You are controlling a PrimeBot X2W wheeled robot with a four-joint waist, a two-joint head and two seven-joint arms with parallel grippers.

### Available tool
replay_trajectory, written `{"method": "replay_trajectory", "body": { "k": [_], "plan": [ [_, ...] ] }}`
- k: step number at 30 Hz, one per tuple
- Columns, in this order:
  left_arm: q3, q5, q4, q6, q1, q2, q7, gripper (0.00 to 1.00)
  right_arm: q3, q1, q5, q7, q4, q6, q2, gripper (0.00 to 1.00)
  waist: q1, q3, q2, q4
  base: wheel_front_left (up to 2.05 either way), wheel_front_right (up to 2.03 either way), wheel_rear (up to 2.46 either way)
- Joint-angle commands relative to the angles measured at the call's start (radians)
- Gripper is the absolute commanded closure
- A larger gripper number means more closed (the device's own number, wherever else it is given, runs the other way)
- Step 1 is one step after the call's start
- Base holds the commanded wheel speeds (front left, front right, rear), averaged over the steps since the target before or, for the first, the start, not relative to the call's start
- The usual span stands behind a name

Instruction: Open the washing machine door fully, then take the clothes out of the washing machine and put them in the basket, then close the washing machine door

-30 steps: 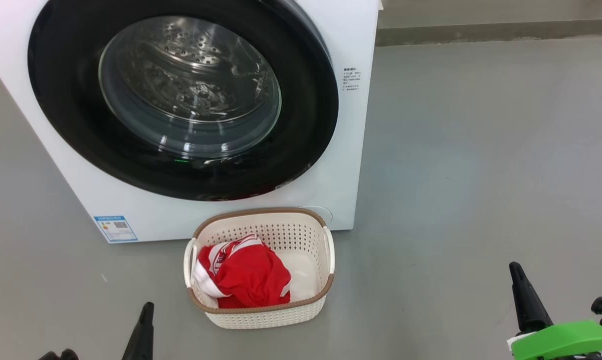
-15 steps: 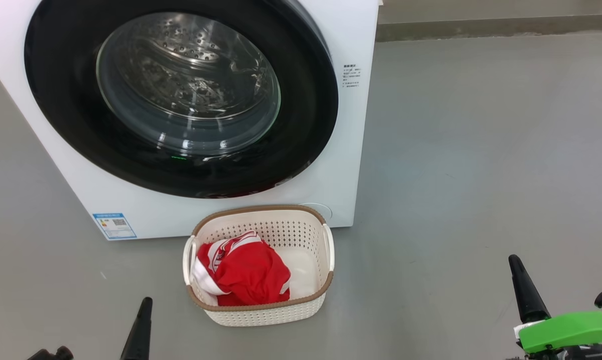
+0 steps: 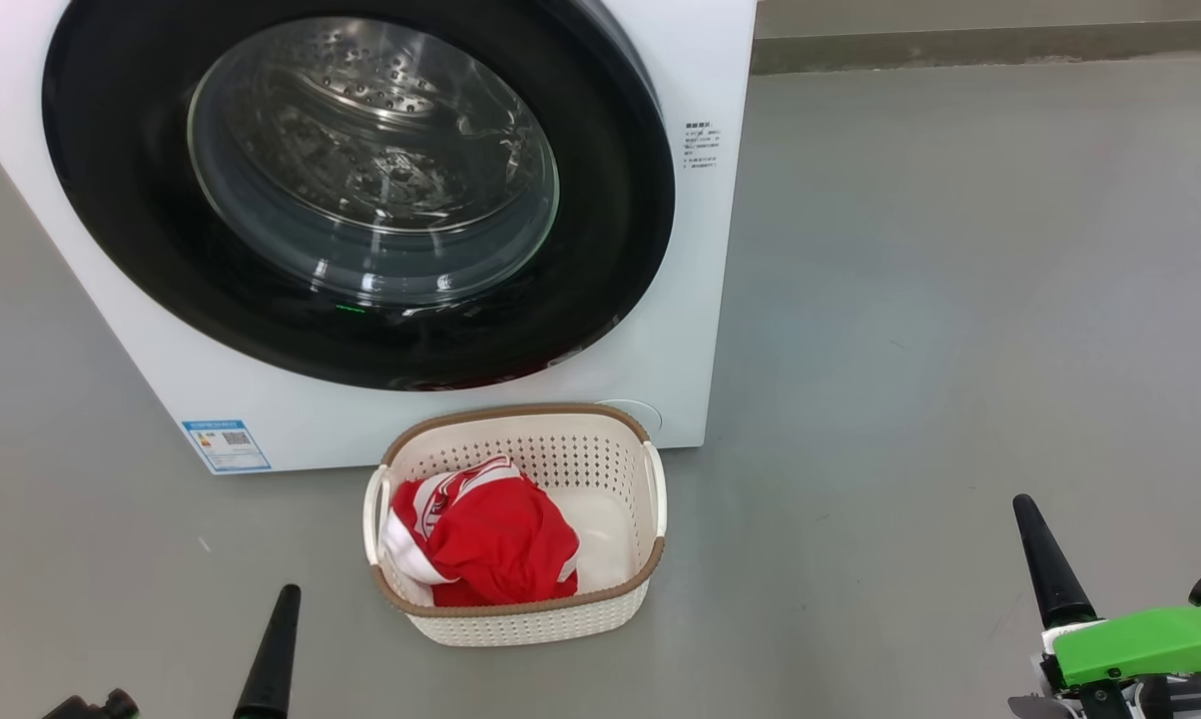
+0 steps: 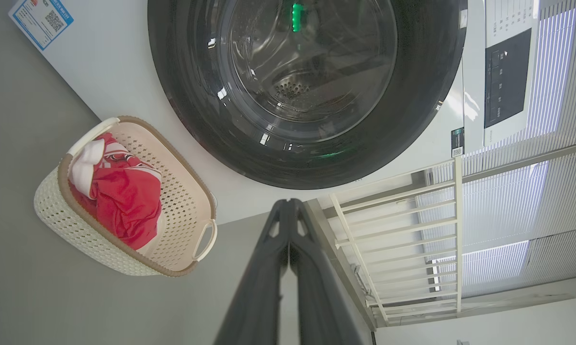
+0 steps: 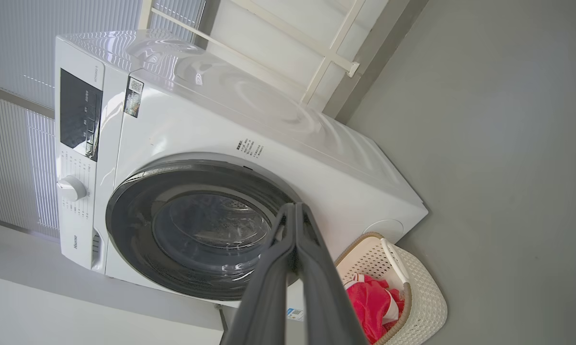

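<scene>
Hovering well above the floor (image 3: 959,300), the left tool (image 4: 288,205) and the right tool (image 5: 295,207) each have their fingers pressed together on nothing. Ahead, the basket (image 3: 520,624) stands on the floor just before the lower front edge of the washing machine (image 3: 690,300), with the clothes (image 3: 490,544) heaped inside. They look soft and light, best pinched at a raised fold. The washing machine door (image 3: 360,190) sits shut, and its glossy rim looks stiff and slippery.
</scene>
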Motion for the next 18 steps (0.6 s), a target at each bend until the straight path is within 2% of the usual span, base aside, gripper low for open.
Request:
{"method": "replay_trajectory", "body": {
  "k": [1, 18],
  "plan": [
    [0.031, -0.033, -0.017, -0.011, -0.051, 0.013, 0.011, 1.0, 0.011, -0.052, 0.034, 0.008, -0.022, 0.0, -0.018, 1.0, -0.0001, 0.001, 0.0, 0.0, 0.0, 0.0, 0.0],
    [0.051, -0.229, -0.005, -0.014, -0.08, 0.014, 0.062, 1.0, 0.01, -0.083, 0.243, 0.06, -0.008, -0.001, -0.023, 1.0, -0.0001, 0.013, 0.0, -0.001, 0.0, 0.0, 0.0]
  ]
}}
